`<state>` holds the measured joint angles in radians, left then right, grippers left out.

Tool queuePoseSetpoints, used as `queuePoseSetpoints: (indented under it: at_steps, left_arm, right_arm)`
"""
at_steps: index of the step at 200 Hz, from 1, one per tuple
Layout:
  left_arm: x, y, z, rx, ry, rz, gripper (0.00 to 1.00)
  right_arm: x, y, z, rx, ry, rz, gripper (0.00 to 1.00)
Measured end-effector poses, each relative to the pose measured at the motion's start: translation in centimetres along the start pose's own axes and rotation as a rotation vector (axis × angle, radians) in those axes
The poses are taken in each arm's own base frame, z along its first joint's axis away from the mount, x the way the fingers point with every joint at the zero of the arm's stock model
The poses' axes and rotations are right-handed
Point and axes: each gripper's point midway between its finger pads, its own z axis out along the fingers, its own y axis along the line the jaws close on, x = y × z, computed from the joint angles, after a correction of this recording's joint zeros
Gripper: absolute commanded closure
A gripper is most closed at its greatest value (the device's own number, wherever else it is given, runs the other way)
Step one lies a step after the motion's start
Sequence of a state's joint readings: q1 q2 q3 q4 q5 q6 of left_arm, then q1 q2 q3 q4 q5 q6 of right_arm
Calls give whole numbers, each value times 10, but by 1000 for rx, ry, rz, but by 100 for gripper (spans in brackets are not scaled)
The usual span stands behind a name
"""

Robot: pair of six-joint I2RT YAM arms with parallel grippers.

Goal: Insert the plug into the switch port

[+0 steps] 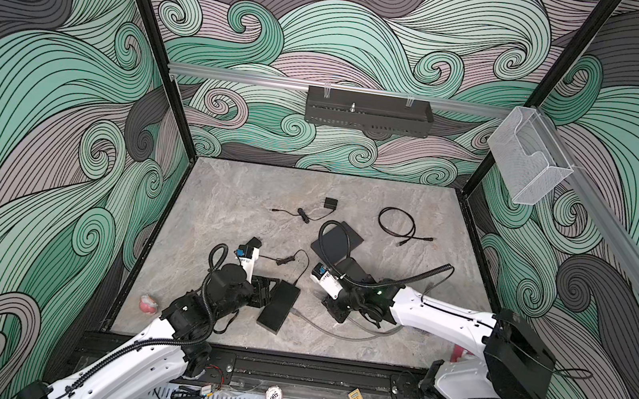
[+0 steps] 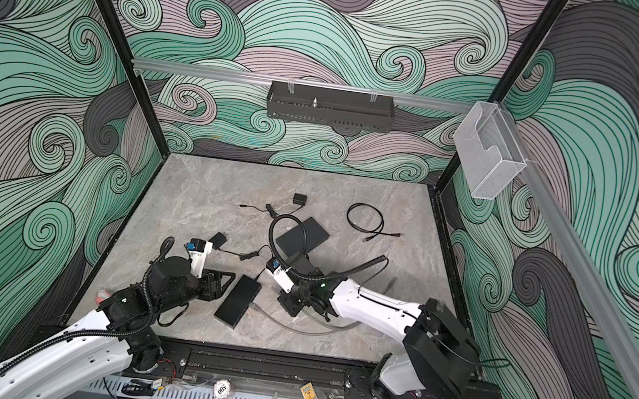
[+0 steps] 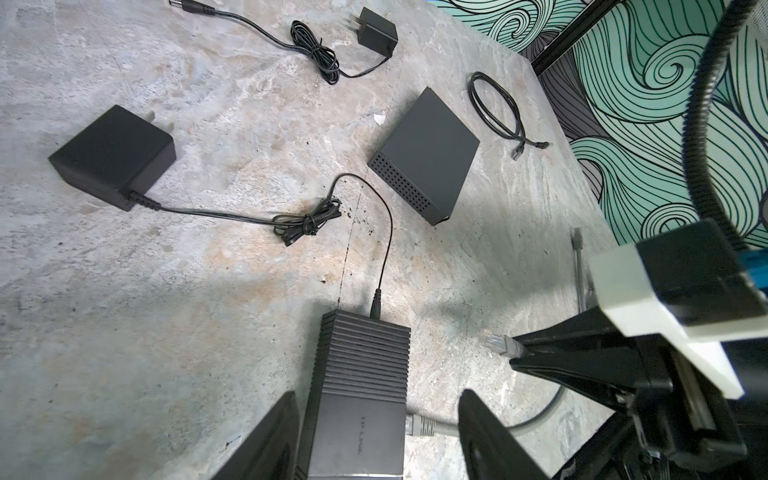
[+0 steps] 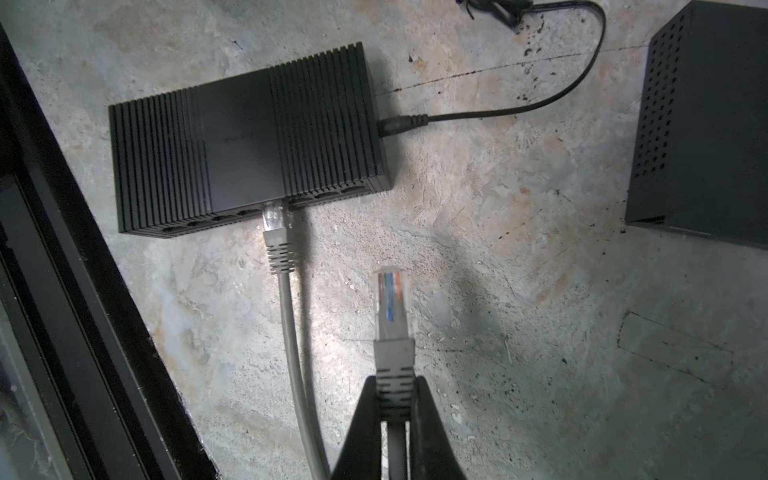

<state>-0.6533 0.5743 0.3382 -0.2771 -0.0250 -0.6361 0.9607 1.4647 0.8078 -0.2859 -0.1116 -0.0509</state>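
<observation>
The lettering TP-LINK is faintly read on top of the ribbed switch (image 3: 360, 374), which lies near the table's (image 1: 226, 196) front edge, left of the middle. The switch is seen between the left fingers (image 3: 486, 432), which are spread wide; contact cannot be told. A grey plug (image 4: 390, 307) with a clear tip is pinched by its boot between the right fingers (image 4: 432, 436), just short of the switch's port side. A second plug (image 4: 276, 232) is seated there. The ports are seen in a row along that side. A round tag (image 1: 274, 396) on the front rail is marked 500.
</observation>
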Motion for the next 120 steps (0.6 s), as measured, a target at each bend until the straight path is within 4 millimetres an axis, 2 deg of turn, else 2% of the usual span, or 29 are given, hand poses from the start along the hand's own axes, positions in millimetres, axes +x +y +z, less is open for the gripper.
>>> queuePoseSetpoints:
  at_steps: [31, 60, 69, 80, 120]
  left_arm:
    - [4, 4, 4, -21, 18, 1, 36]
    - [13, 11, 11, -56, 68, 3, 30]
    - [17, 13, 13, -67, 84, 7, 20]
    - [20, 14, 13, -72, 99, 3, 2]
    - [18, 7, 8, -30, 91, -4, 1]
  right_arm:
    - [4, 1, 5, -11, 20, 1, 100]
    - [9, 2, 10, -19, 41, 6, 100]
    - [11, 3, 11, -23, 47, 10, 100]
    - [12, 3, 12, -25, 52, 14, 100]
    - [18, 4, 13, -27, 62, 40, 100]
